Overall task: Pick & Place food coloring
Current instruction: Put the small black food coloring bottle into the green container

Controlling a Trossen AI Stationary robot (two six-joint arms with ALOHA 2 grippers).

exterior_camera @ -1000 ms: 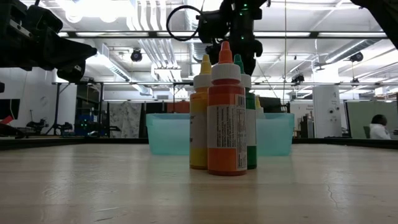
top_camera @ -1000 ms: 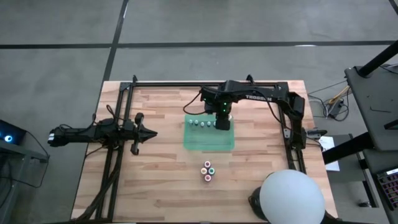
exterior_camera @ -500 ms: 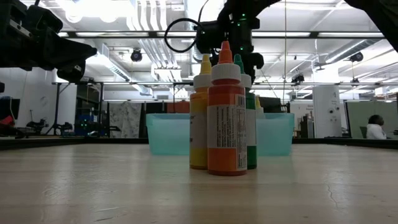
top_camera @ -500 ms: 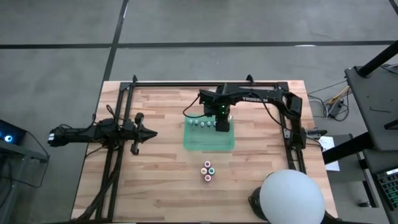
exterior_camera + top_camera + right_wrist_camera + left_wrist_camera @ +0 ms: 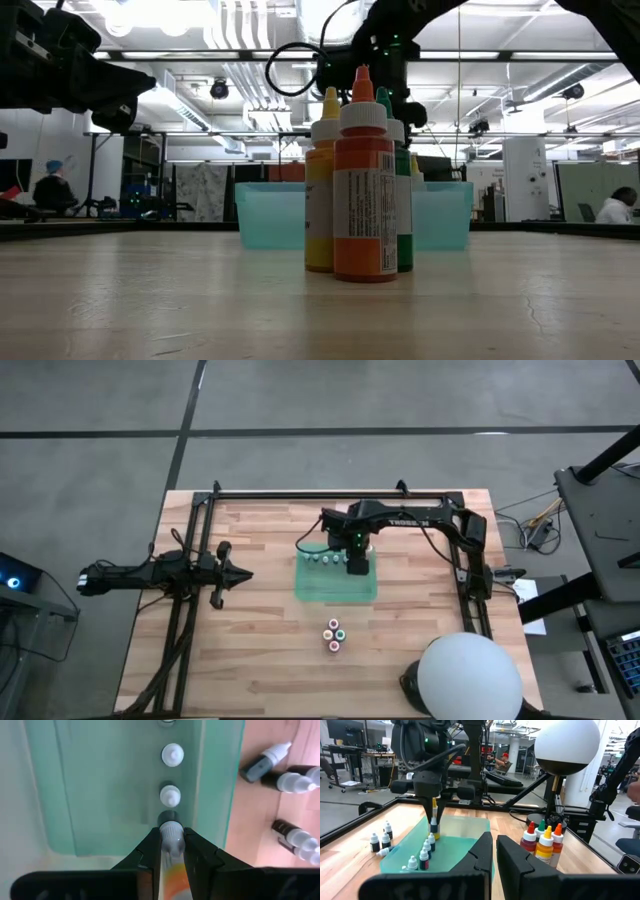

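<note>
Left wrist view, right gripper jaws pinching upright dark dropper bottle, tip up, above green tray.

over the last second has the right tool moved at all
Yes. In the low view the right tool, shut on a small dropper bottle, has come down slightly over the green tray.

Dark arms, looping black cable, green light.

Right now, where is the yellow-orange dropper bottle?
The yellow-orange dropper bottle stands upright in the green tray at the end of the row of tiny bottles.
</note>
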